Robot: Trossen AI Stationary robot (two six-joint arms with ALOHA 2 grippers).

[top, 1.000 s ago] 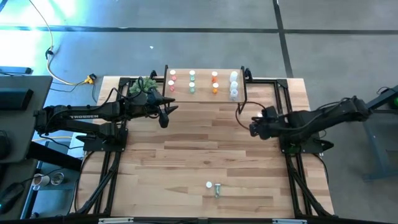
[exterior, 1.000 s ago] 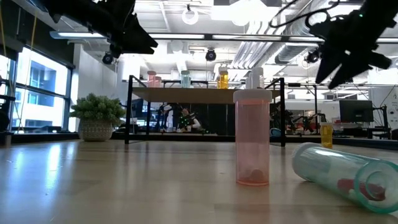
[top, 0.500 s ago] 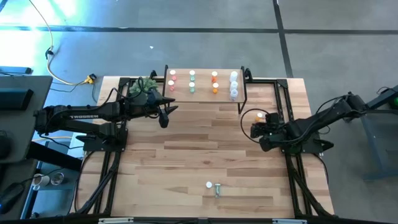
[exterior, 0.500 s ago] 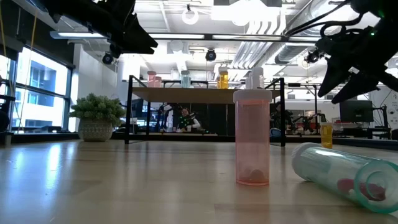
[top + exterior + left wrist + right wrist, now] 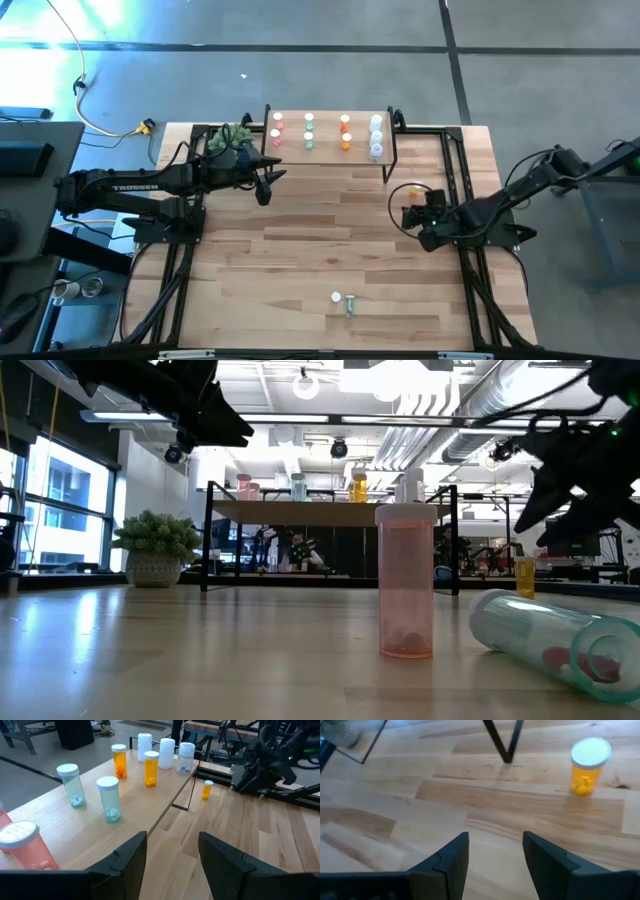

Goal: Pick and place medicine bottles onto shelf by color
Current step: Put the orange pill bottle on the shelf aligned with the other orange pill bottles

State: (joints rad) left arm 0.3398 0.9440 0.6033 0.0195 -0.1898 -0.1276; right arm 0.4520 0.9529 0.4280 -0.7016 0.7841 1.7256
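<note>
Left pincer beyond "TROSSEN"-lettered arm

red bottle: cut off by the left wrist view's edge, just beside the left gripper.
green bottle: lying down, its end cut off by the low view's edge.
bottles on shelf: too small in the high view to tell contents.

Open left end effector faces shelf holding upright medicine bottles
</note>
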